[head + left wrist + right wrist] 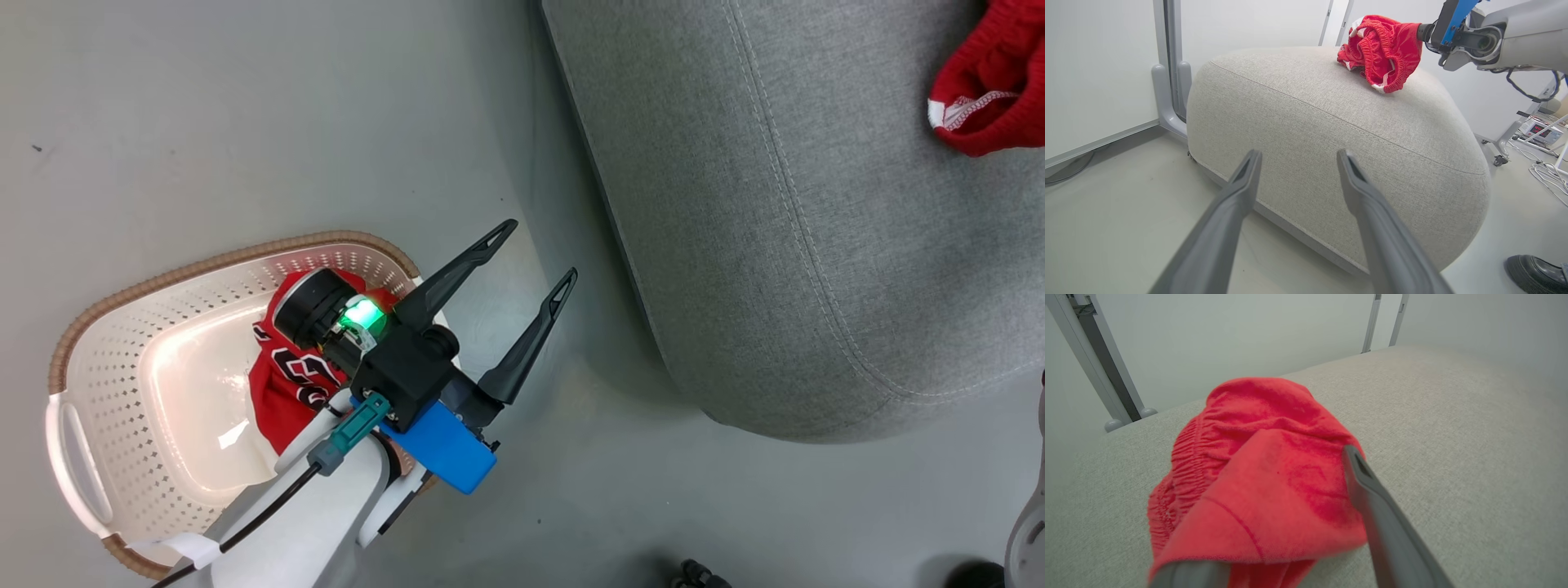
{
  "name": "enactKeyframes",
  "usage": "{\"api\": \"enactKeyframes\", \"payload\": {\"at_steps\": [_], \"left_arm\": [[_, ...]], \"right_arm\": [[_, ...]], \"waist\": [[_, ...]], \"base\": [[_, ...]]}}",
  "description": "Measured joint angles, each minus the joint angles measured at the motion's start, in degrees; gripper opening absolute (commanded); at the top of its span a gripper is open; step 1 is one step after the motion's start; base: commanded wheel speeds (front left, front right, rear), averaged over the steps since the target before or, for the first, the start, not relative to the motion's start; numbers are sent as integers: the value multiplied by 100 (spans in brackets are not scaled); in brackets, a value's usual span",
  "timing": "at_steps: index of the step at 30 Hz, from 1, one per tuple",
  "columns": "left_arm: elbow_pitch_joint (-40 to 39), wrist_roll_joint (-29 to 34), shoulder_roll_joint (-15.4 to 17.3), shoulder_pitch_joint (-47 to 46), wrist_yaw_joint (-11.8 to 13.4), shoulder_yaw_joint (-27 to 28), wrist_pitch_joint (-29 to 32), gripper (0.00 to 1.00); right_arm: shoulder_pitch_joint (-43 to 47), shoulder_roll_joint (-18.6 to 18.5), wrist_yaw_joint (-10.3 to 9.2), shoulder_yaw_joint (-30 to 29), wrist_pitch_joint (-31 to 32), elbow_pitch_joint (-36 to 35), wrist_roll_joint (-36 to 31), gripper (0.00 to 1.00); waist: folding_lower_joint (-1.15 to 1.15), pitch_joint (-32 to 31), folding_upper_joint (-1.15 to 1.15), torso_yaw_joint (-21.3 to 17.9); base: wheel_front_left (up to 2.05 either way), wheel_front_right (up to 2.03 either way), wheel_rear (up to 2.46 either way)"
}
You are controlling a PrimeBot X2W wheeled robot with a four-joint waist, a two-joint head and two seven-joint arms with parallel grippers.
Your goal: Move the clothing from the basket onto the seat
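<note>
A red garment (282, 392) with a black-and-white logo lies in the cream perforated basket (106, 367) at the lower left, partly hidden by my left arm. My left gripper (540, 249) is open and empty over the floor between basket and seat; its fingers (1299, 155) point at the seat's side. A second piece of red clothing (992, 90) with an elastic waistband (1384, 49) rests on top of the light-grey seat (775, 204). My right gripper (1302, 457) is at this garment (1257, 428) with its fingers spread wide; the cloth drapes over the left finger.
The floor is bare grey between the basket and the seat (1310, 134). A grey frame post (1167, 81) stands behind the seat. A person's black shoe (1535, 273) is near the seat's front corner, with cables and a small device (1541, 130) beyond.
</note>
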Motion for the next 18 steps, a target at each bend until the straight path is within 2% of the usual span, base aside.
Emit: {"api": "enactKeyframes", "payload": {"at_steps": [10,18], "left_arm": [[233,-75,-157,-34,0,-104,-175,100],[505,-183,-386,-24,-9,-169,-321,100]], "right_arm": [[102,-93,0,47,-14,13,-38,100],[523,-131,0,255,-15,-100,-104,100]], "waist": [[0,-279,0,141],[-1,-638,0,314]], "base": [[0,0,0],[0,0,0]]}}
